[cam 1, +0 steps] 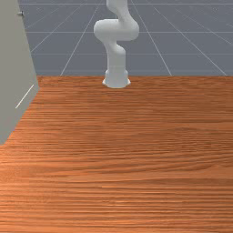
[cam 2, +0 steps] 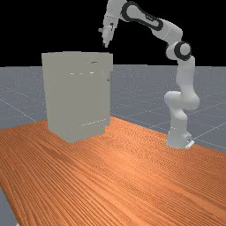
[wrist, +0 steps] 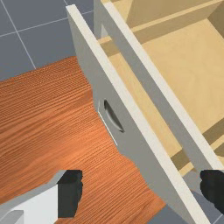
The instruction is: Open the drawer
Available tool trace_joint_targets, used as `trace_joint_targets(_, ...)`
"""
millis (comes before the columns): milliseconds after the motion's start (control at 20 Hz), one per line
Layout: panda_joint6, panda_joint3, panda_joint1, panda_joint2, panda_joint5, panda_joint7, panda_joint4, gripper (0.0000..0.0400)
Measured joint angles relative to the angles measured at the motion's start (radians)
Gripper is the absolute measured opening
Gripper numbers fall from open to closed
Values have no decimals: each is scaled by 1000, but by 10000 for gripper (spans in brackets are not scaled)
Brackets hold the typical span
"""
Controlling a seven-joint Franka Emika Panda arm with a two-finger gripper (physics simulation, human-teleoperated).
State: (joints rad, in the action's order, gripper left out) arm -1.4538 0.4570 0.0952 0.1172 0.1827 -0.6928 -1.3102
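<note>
2 fingers (wrist: 70, 192) stand wide apart with nothing gripped, and the gripper (cam 2: 106, 43) hangs just above the cabinet (cam 2: 77, 99), near its top edge at the far view's right. 1 drawer (wrist: 131, 140), at the cabinet's top, sits partly out, its front apart from the frame; a curved handle (wrist: 113, 117) marks its face.

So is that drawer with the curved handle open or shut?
Open, at least partway: in the wrist view the drawer front stands off from the cabinet frame, and pale wood shows between them.
</note>
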Motion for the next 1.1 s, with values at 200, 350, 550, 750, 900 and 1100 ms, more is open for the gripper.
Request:
trace_joint_targets(200,-27,12,6,-43,-6,5,-3,400)
trace_joint_targets(350,-32,15,9,-51,-9,5,-16,400)
trace_joint_targets(550,-40,7,5,-48,-9,-9,-55,400)
trace_joint_targets(750,-42,-20,-1,-15,-3,-31,-89,400)
trace_joint_targets(900,-41,-61,3,17,4,-64,-122,400)
trace_joint_targets(1100,-41,-153,-4,97,3,-122,-205,400)
